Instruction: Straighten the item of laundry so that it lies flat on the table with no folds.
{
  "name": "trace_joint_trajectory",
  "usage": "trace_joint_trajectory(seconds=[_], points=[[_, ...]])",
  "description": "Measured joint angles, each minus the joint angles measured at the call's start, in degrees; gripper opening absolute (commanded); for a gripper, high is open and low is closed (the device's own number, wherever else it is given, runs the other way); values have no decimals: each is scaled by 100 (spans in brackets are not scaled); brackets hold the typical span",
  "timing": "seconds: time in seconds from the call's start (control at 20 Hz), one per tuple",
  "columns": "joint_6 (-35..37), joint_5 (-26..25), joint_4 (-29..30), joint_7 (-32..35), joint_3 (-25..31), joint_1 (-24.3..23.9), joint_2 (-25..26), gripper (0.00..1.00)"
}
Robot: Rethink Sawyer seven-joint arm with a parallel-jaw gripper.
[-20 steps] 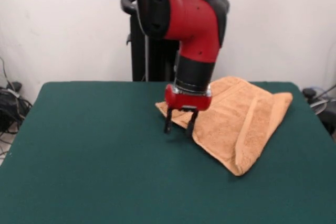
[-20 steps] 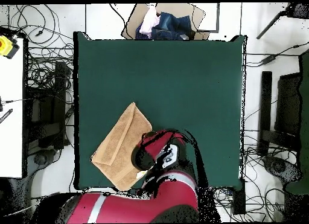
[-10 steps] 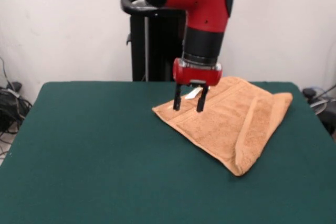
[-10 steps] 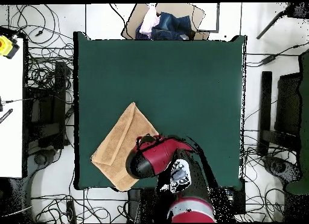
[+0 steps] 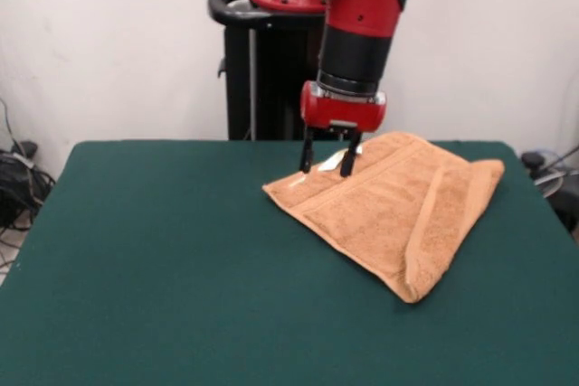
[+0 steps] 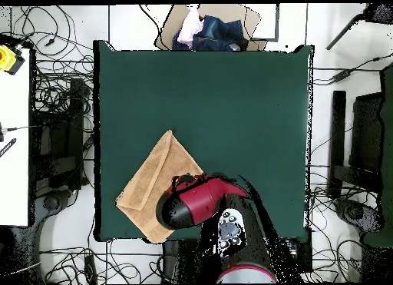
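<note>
- While our gripper [image 5: 326, 167] hangs over the towel's [image 5: 398, 214] far left part, its two black fingers [image 5: 307, 158] stand apart with nothing between them, their tips just above or barely touching the terry cloth; we cannot tell which.
- We see the orange-tan towel lying on the green table [image 5: 163, 259], in the right half toward the far edge as the front view shows it, its far corner close to that edge and its right corner close to the right edge.
- We find it folded over itself into a rough wedge, with a thick doubled fold running from the right corner down to the near tip.
- We note a woven band stripe [image 5: 425, 214] running lengthwise along the upper layer, and a flatter single layer reaching left to a pointed corner.
- We spot a small white tag [image 5: 331, 161] on the cloth between the fingers.
- From overhead, we see the towel [image 6: 146, 186] near the table's [image 6: 230, 105] lower left corner, with our red arm [image 6: 196, 205] covering its lower right part, so the gripper itself is hidden in that view.
- Beyond the table's top edge in the overhead view, we see a cardboard box of clothes [image 6: 209, 27].
</note>
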Motion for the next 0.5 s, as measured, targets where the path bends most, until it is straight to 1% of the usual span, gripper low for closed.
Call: trace_joint_trajectory(seconds=[0.5], points=[[0,0,0,0,0,79,88,100]])
